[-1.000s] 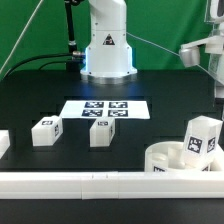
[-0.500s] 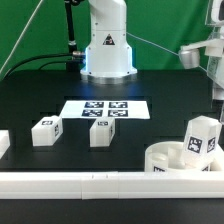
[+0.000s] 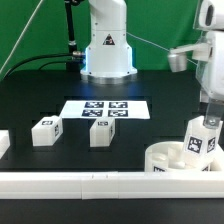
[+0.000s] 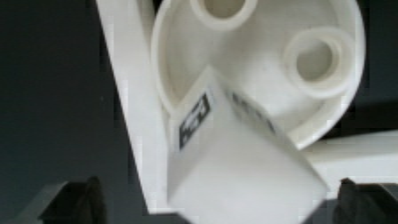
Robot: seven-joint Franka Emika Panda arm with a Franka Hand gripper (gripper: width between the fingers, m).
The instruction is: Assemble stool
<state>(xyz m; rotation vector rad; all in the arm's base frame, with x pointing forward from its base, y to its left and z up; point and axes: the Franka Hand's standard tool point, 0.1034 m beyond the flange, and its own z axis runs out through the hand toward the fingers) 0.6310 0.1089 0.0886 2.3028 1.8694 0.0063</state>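
Observation:
The round white seat disc (image 3: 170, 158) lies at the front on the exterior view's right, against the rail. One tagged white leg (image 3: 203, 138) stands upright on it. My gripper (image 3: 211, 118) hangs just above that leg. In the wrist view the leg (image 4: 240, 150) fills the middle, with the seat disc (image 4: 267, 50) and its round holes behind it. My dark fingertips (image 4: 71, 202) stand wide apart on either side of the leg, open and holding nothing. Two more tagged legs (image 3: 45, 131) (image 3: 102, 132) lie on the black table.
The marker board (image 3: 105, 109) lies flat mid-table before the arm's base (image 3: 107, 50). A long white rail (image 3: 80, 183) runs along the front edge. Another white piece (image 3: 3, 143) is cut off at the exterior view's left edge.
My gripper has moved in from the exterior view's right edge and come down over the leg standing on the seat disc. The parts have not moved.

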